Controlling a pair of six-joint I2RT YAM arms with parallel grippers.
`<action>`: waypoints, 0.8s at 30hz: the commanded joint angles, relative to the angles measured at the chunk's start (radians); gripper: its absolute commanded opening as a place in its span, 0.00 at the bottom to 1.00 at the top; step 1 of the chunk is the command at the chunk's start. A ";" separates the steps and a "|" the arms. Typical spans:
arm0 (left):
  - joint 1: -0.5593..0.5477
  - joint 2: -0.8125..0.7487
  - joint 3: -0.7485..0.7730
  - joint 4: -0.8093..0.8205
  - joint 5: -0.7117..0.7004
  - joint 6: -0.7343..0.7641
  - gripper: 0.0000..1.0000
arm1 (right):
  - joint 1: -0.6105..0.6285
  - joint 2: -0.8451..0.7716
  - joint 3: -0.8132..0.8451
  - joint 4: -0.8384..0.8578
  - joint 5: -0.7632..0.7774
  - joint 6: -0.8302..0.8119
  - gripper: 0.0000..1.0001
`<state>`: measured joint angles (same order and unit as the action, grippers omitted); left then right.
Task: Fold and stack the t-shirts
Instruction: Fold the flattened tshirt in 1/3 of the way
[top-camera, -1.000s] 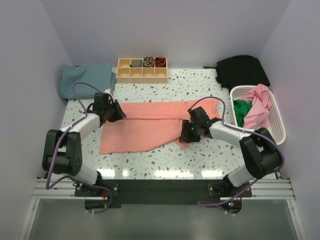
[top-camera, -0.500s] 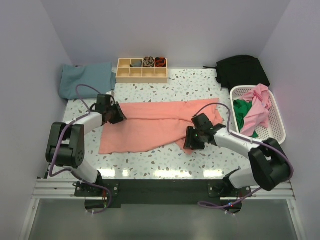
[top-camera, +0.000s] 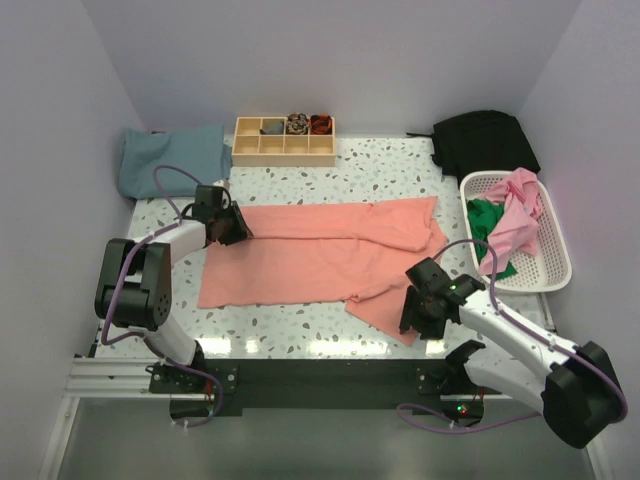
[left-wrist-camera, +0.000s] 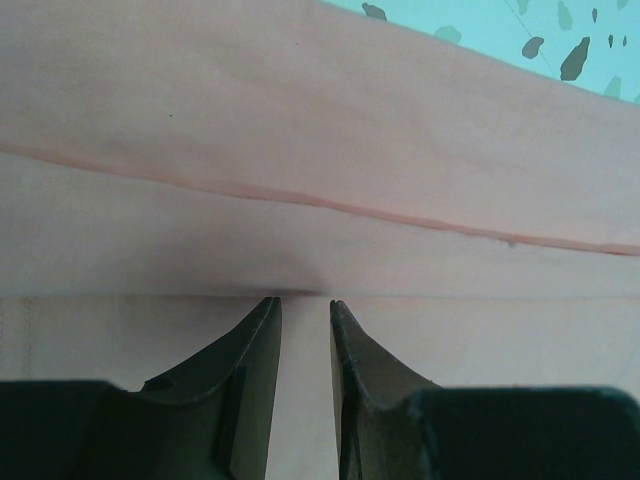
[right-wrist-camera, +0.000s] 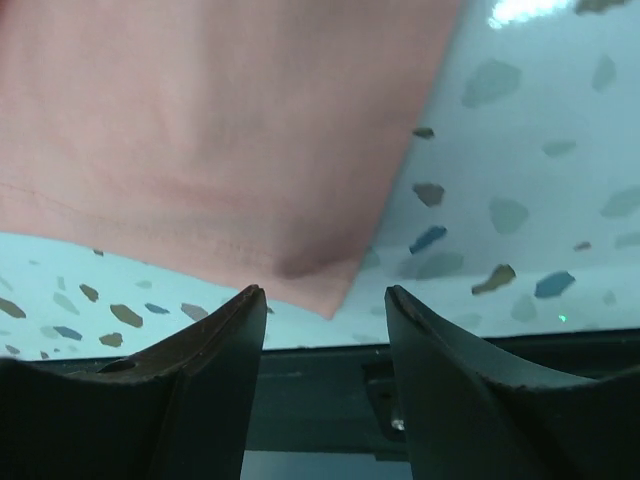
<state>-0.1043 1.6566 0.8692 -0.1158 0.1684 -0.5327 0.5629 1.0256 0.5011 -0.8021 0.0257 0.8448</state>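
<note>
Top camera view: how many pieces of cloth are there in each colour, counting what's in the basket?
Salmon-pink: 1, the salmon-pink t-shirt, spread out
Teal-blue: 1, the teal-blue shirt, far left
Pink: 1, the pink garment in the white basket
Green: 1, the green garment, also in it
Black: 1, the black fabric item, which may not be a shirt
Grey-blue, brown patterned and dark red: 1 each, the rolled cloths in the wooden box
Total: 8

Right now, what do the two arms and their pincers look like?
The left arm and right arm have black joints, white link covers, and a looping purple cable each. The left pincer and right pincer each have two dark, tapered, curved fingers.
</note>
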 joint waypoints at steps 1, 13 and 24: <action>0.002 0.006 0.033 0.013 -0.004 0.019 0.31 | 0.003 -0.143 0.049 -0.219 0.051 0.065 0.56; 0.002 -0.020 0.042 -0.001 0.003 0.023 0.31 | 0.005 0.048 0.208 0.045 0.085 -0.047 0.57; 0.003 -0.021 0.053 -0.015 -0.004 0.023 0.31 | 0.009 0.183 0.094 0.189 0.015 -0.021 0.58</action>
<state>-0.1043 1.6592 0.8814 -0.1375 0.1688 -0.5304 0.5648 1.1893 0.6296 -0.6441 0.0456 0.8036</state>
